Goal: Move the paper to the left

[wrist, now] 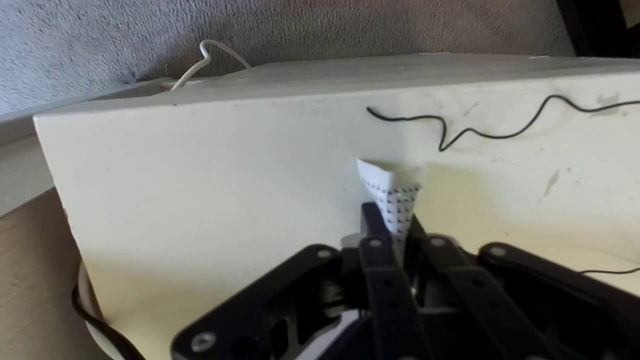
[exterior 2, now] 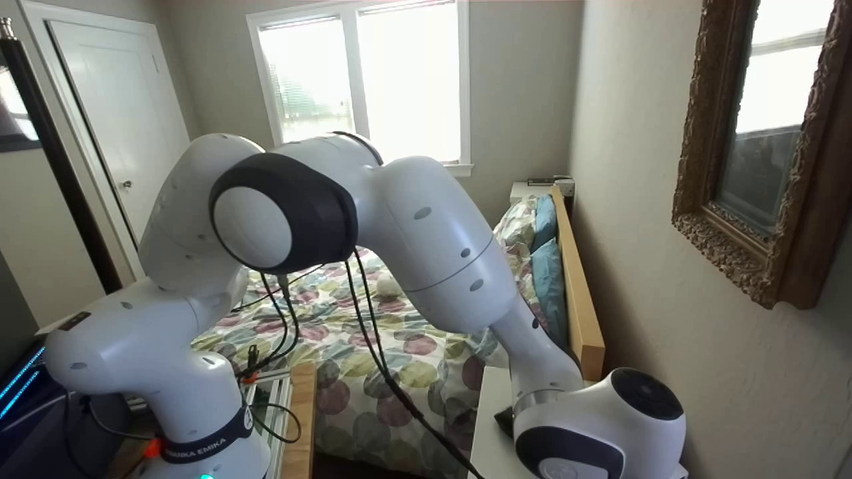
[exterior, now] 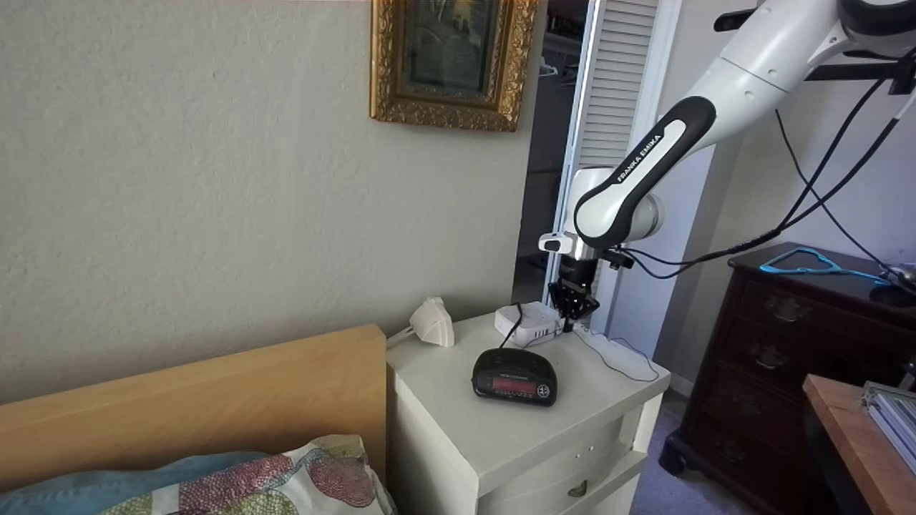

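Note:
The paper [wrist: 392, 192] is a small white folded piece with rows of dark dots in the wrist view. It is wide at its far end and narrows to a point between the fingers. My gripper [wrist: 393, 217] is shut on this narrow part. In an exterior view the gripper [exterior: 569, 323] points down at the back right of the white nightstand [exterior: 458, 422], beside a white box. The fingertips are close to the top; I cannot tell whether they touch it. I cannot make out the paper in either exterior view.
A dark oval alarm clock [exterior: 514, 377] stands front left of the gripper. The white box [exterior: 529, 323] is just left of it. A cream-white shell-like lump [exterior: 433, 322] sits at the back left. A thin black wire [wrist: 500, 136] lies beyond the paper.

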`<move>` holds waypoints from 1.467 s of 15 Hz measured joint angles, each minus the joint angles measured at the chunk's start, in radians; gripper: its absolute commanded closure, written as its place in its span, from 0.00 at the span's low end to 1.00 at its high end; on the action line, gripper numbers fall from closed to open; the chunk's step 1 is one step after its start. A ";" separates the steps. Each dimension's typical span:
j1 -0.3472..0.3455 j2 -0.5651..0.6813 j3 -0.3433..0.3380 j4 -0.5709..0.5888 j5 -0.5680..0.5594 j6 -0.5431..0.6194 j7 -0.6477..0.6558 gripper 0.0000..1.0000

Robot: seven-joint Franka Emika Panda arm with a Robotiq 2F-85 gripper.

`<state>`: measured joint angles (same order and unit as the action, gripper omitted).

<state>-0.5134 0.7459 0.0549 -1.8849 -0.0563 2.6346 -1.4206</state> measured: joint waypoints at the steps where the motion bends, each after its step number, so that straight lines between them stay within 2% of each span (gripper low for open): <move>1: 0.001 0.000 -0.001 0.001 0.000 0.001 0.001 0.96; 9: 0.057 -0.043 -0.044 -0.001 0.000 -0.019 0.127 0.96; 15: 0.078 -0.147 -0.032 -0.002 0.005 -0.146 0.132 0.96; 22: 0.174 -0.179 -0.026 -0.002 0.016 -0.157 0.181 0.96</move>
<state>-0.3390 0.5667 0.0287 -1.8869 -0.0400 2.4779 -1.2400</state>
